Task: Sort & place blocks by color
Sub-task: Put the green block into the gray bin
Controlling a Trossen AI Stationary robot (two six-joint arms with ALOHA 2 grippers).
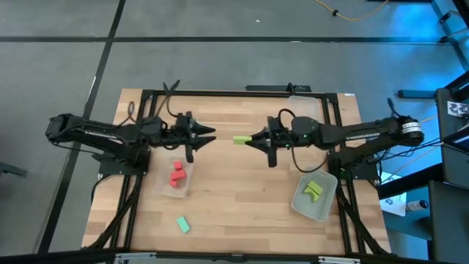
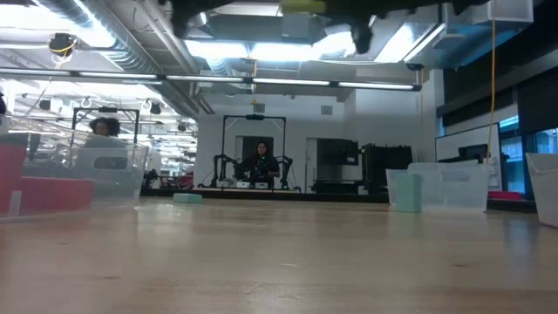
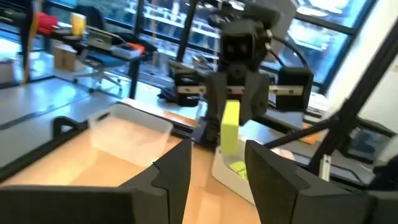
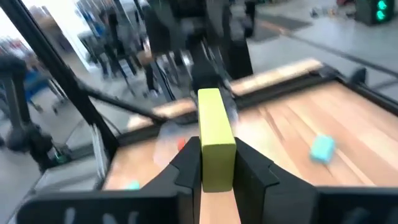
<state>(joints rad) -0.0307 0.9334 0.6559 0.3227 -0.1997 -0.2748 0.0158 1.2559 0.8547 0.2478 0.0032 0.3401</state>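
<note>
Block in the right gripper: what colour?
Yellow-green block, clearest in the right wrist view, clamped in the right gripper.

Wooden surface (image 1: 234,198) carrying three clear trays: one left of centre (image 1: 183,185), one at right (image 1: 302,207), one at the far edge (image 1: 302,105). Person (image 2: 261,162) seated in background room.

Overhead strip lights (image 2: 261,48) give bright, even light with blown-out glare in the low view; a blue cast falls on the floor at the high view's top right. Shadows on the wooden surface (image 1: 234,191) faint and soft. Right wrist view heavily motion-blurred, only the yellow-green block (image 4: 216,143) fairly crisp; left wrist view soft, background out of focus.
</note>
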